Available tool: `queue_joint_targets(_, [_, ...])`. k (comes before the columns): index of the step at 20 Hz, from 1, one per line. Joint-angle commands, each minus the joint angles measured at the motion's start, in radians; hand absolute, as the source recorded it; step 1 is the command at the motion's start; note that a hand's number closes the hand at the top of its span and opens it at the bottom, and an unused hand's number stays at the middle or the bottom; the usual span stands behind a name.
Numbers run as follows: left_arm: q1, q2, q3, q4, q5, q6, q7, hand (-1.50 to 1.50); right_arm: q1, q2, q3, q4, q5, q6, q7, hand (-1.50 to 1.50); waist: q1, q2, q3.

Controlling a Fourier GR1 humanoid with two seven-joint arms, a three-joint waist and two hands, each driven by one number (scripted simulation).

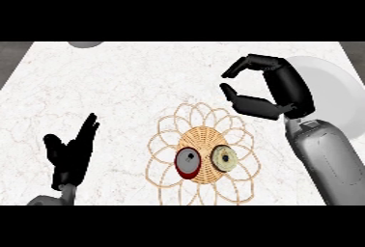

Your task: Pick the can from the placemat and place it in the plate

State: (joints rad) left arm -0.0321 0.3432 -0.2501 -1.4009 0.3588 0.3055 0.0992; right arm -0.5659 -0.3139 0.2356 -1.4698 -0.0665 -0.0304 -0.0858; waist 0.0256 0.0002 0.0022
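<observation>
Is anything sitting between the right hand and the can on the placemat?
Nothing visible. The right hand hangs up and right of the can, with only bare counter and placemat loops between; a second can stands beside it.

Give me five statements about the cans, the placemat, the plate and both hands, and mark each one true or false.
1. Two cans, a red can and a green can, stand on the woven placemat. True.
2. The right hand is curled round the red can. False: it hovers above the counter with curved fingers, holding nothing.
3. The white plate lies at the view's right, partly behind the right hand. True.
4. The left hand rests on the plate. False: it is open at the lower left, away from the plate.
5. A can already sits in the plate. False: both are on the placemat.
</observation>
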Motion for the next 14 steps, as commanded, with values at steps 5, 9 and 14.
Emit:
queue_joint_targets(5, [-0.006,-0.015,-0.029,0.004,0.005,-0.091,0.062,0.0,-0.028,0.073,-0.098,0.233,-0.071,0.097,-0.235,-1.5,-0.017,0.003,-0.002])
queue_joint_targets(9, [-0.016,-0.092,-0.06,0.04,-0.043,-0.05,0.044,0.0,-0.07,0.015,-0.077,0.22,-0.004,0.148,-0.191,-1.5,-0.024,0.001,-0.002])
queue_joint_targets(14, [0.051,-0.057,-0.05,0.011,-0.036,-0.075,0.02,0.0,-0.111,-0.15,0.037,0.166,0.07,0.335,-0.047,-1.5,-0.023,-0.003,-0.004])
